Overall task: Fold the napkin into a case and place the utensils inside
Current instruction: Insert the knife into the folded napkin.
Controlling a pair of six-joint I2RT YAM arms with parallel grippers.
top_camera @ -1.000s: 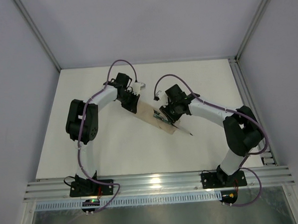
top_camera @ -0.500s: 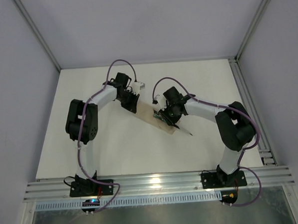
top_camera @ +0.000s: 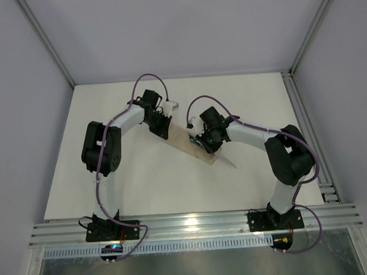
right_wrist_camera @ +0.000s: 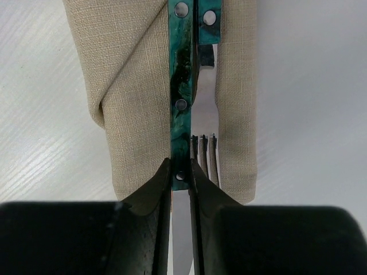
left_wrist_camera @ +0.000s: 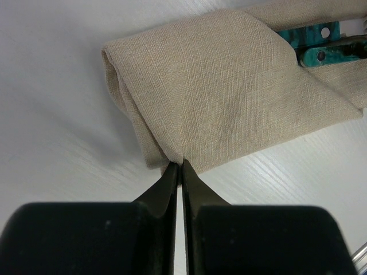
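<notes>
your left gripper (left_wrist_camera: 182, 168) is pinched together on the near edge of the case (left_wrist_camera: 229, 97), one coarse-woven beige cloth folded into a narrow oblong on the smooth white table (left_wrist_camera: 51, 149). your right gripper (right_wrist_camera: 181, 172) clamps the marbled teal, riveted handle of the one knife (right_wrist_camera: 179, 86). one fork (right_wrist_camera: 205, 150) lies just beside it, both lengthwise between the cloth's folded sides.

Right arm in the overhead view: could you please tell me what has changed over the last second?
The right gripper shifted slightly left along the case and closed on the knife handle; its elbow swung inward. The left gripper stayed pinched on the case's other end, and the case and fork did not visibly move.
</notes>
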